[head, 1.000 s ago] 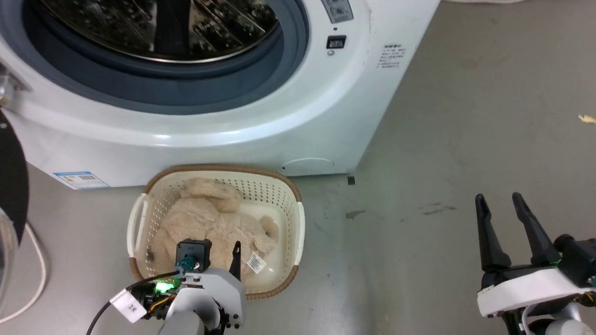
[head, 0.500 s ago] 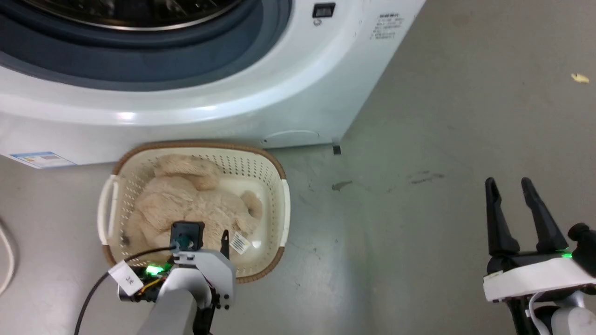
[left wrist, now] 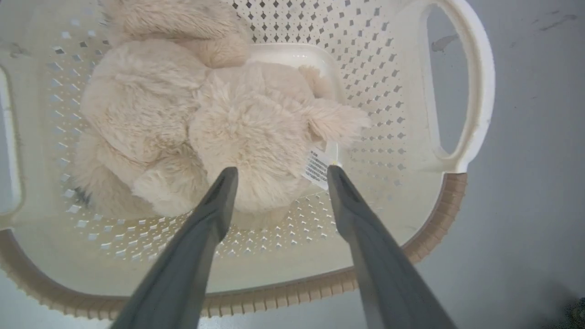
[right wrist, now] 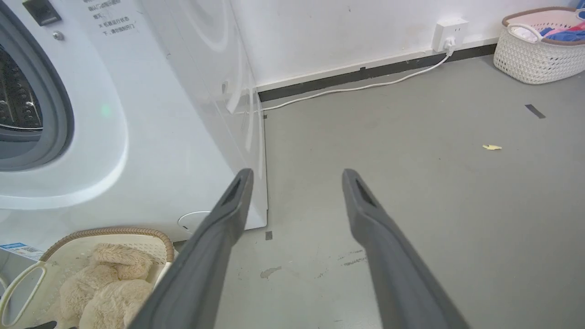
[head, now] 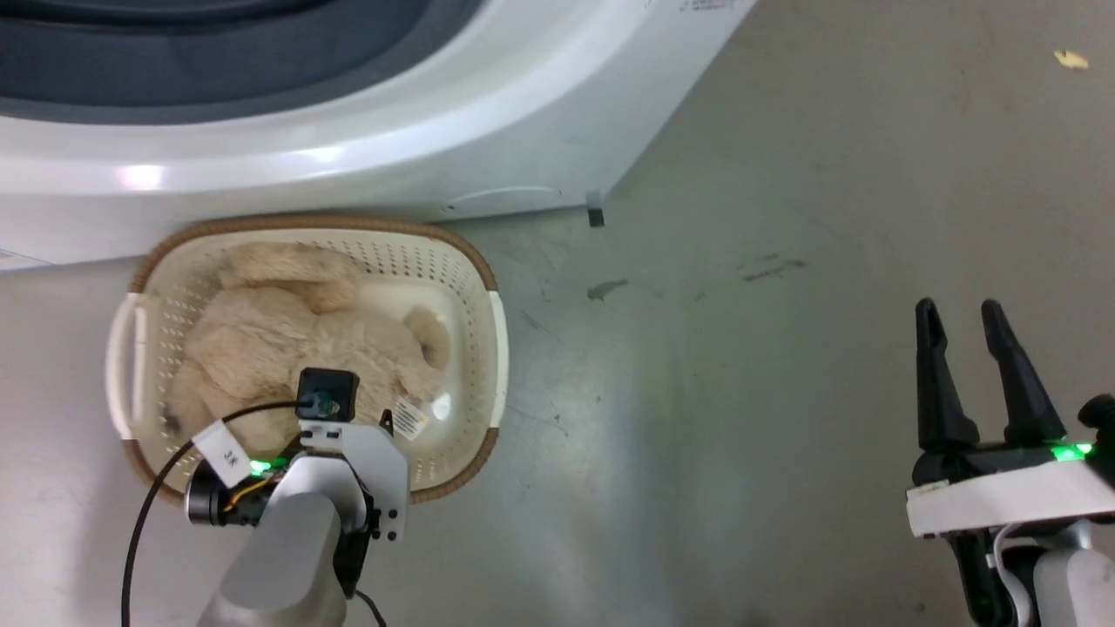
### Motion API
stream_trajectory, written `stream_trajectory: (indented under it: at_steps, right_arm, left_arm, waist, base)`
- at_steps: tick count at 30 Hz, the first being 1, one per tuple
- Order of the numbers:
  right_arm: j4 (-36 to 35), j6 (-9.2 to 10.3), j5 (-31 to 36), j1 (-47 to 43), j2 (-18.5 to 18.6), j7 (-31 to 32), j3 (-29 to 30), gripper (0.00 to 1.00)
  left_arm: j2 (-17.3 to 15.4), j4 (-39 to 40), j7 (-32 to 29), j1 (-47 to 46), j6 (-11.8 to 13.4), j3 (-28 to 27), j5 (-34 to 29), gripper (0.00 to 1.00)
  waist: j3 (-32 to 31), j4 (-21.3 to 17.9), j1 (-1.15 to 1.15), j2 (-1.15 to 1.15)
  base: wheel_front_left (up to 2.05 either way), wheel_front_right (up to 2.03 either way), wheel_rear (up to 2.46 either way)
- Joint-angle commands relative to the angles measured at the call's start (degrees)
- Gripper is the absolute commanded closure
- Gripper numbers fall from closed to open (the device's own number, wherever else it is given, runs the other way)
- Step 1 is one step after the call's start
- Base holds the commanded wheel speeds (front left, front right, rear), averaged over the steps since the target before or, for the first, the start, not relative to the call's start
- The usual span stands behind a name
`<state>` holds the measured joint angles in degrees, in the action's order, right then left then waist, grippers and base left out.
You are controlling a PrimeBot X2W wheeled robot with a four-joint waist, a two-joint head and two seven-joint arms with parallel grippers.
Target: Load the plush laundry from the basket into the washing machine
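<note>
Since my left gripper (left wrist: pixel 281 170) hangs wide open just over the plush laundry (left wrist: pixel 237 123), gripping nothing, a shallow pinch may catch only loose fluffy pile or the thin tag (left wrist: pixel 315 167) and slip. Soft, rounded bear lies in the rigid perforated basket (left wrist: pixel 457 91) at the foot of the glossy washing machine (head: pixel 435 148); those holes could snag a closing grip.

- The fluffy plush teddy bear (left wrist: pixel 151 100) is beige-cream, and its tag (left wrist: pixel 316 168) is white with dark print.
- The perforated plastic laundry basket (left wrist: pixel 384 91) is cream-white and diamond-holed, with a brown woven-look rim.
- The front-loading washing machine (head: pixel 366 148) is white, with a grey ring.
- My left gripper (left wrist: pixel 279 170) has dark grey fingers (left wrist: pixel 192 246).
</note>
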<state>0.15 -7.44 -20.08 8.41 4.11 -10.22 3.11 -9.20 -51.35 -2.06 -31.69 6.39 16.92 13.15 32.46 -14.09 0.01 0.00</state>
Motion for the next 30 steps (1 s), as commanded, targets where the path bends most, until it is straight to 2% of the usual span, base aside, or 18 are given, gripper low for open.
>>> stream_trajectory:
  at_steps: [1, 10, 20, 24, 30]
  right_arm:
    - [0.1, -0.04, -1.0, 1.7, 0.2, -0.6, -0.1, 0.0]
    - [1.0, -0.04, -5.4, 2.8, 0.2, -1.7, 0.1, 0.0]
    - [0.8, -0.04, -8.4, 4.4, 0.6, -2.8, -0.5, 0.0]
    - [1.1, -0.04, -10.7, 5.3, 0.9, -3.4, -0.3, 0.0]
    - [1.4, -0.04, -12.6, 6.6, 1.0, -4.0, -0.5, 0.0]
  left_arm:
    - [-0.9, -1.9, -0.5, -2.2, 0.1, 1.1, 0.2, 0.0]
    - [-2.1, -7.2, -2.0, -7.6, 2.2, 4.2, 0.8, 0.0]
    - [-3.7, -11.8, -1.1, -14.5, 1.9, 7.3, 1.5, 0.0]
    - [-4.3, -15.0, -4.5, -17.8, 1.7, 8.8, 2.5, 0.0]
    - [-5.6, -18.0, -5.6, -21.0, 2.4, 10.2, 3.3, 0.0]
  waist:
    - [1.8, -1.0, -0.01, 0.0]
    - [6.2, -2.5, -0.01, 0.0]
    - [11.2, -3.9, -0.01, 0.0]
    - [14.1, -5.1, -0.01, 0.0]
    - [17.5, -6.5, -0.01, 0.0]
  base:
    - [0.0, 0.0, 0.0]
    - [0.0, 0.0, 0.0]
    - [0.0, 0.0, 0.0]
    - [0.0, 0.0, 0.0]
    - [0.0, 0.0, 0.0]
